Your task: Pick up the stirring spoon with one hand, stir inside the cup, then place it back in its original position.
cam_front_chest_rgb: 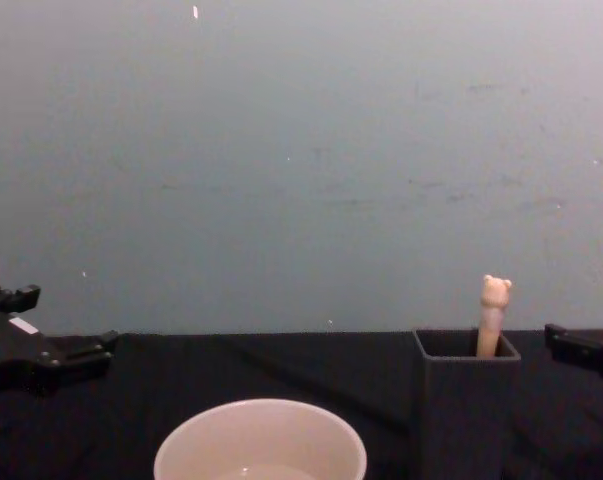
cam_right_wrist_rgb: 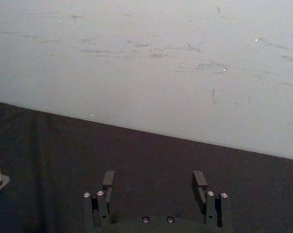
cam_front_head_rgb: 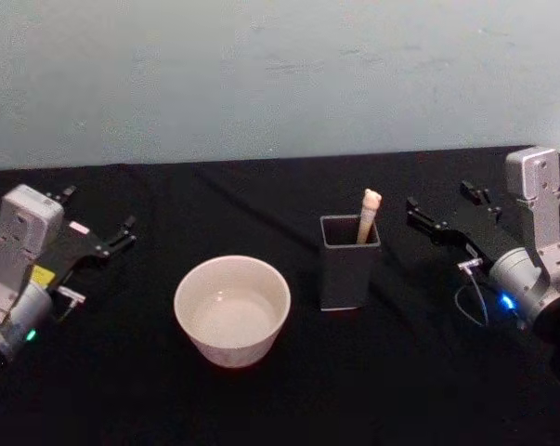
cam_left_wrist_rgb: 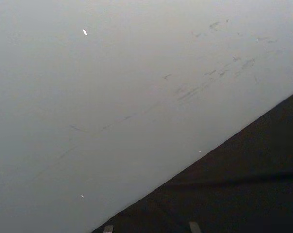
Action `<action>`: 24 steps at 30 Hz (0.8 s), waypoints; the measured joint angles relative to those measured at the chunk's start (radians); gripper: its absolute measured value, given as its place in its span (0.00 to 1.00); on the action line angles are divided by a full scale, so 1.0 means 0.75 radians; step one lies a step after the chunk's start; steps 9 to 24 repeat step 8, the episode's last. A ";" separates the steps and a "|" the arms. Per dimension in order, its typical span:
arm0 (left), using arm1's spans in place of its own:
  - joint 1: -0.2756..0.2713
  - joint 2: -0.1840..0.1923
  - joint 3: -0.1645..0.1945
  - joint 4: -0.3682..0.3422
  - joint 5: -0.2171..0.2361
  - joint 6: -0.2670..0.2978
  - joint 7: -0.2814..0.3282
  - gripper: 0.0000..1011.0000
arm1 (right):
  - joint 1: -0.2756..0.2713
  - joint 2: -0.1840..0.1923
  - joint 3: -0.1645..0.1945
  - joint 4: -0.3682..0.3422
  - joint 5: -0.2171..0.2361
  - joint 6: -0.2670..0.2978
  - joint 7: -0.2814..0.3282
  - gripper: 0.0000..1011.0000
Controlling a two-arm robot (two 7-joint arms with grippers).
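A wide cream-white cup point(cam_front_head_rgb: 232, 310) sits nearest the robot on the black counter point(cam_front_head_rgb: 400, 372), left of centre, its bowl open to the ceiling. Just beside it on the right, slightly farther back and not touching, stands the dark grey square holder point(cam_front_head_rgb: 348, 262). The stirring spoon point(cam_front_head_rgb: 368, 216) rests upright inside the holder, leaning toward its far right corner, with only the beige handle and tiny bear head rising above the rim; from the chest camera the bear head point(cam_front_chest_rgb: 495, 291) stands clear of the holder's point(cam_front_chest_rgb: 465, 410) top edge, and the cup's point(cam_front_chest_rgb: 260, 440) rim curves low in the foreground.

The left tool point(cam_front_head_rgb: 98, 223) hangs at the counter's left side, well apart from the cup, its black fingers spread and holding nothing. The right tool point(cam_front_head_rgb: 447, 210) hangs at the right side, near the holder but clear of it, its fingers point(cam_right_wrist_rgb: 108, 178) likewise parted and empty. Behind the counter's far edge rises a pale scuffed wall point(cam_front_head_rgb: 280, 74).
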 joint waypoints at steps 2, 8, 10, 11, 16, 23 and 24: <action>0.000 0.000 0.000 0.000 0.000 0.000 0.000 0.99 | 0.000 0.000 0.000 0.000 0.000 0.000 0.000 0.99; 0.000 0.000 0.000 0.000 0.000 0.000 0.000 0.99 | 0.000 0.000 0.000 0.000 0.001 0.000 0.000 0.99; 0.000 0.000 0.000 0.000 0.000 0.000 0.000 0.99 | 0.000 0.000 0.000 0.000 0.001 0.000 0.000 0.99; 0.000 0.000 0.000 0.000 0.000 0.000 0.000 0.99 | 0.000 0.000 0.000 0.000 0.001 0.000 0.000 0.99; 0.000 0.000 0.000 0.000 0.000 0.000 0.000 0.99 | 0.000 0.000 0.000 0.000 0.001 0.000 0.000 0.99; 0.000 0.000 0.000 0.000 0.000 0.000 0.000 0.99 | 0.000 0.000 0.000 0.000 0.001 0.000 0.000 0.99; 0.000 0.000 0.000 0.000 0.000 0.000 0.000 0.99 | 0.000 0.000 0.000 0.000 0.001 0.000 0.000 0.99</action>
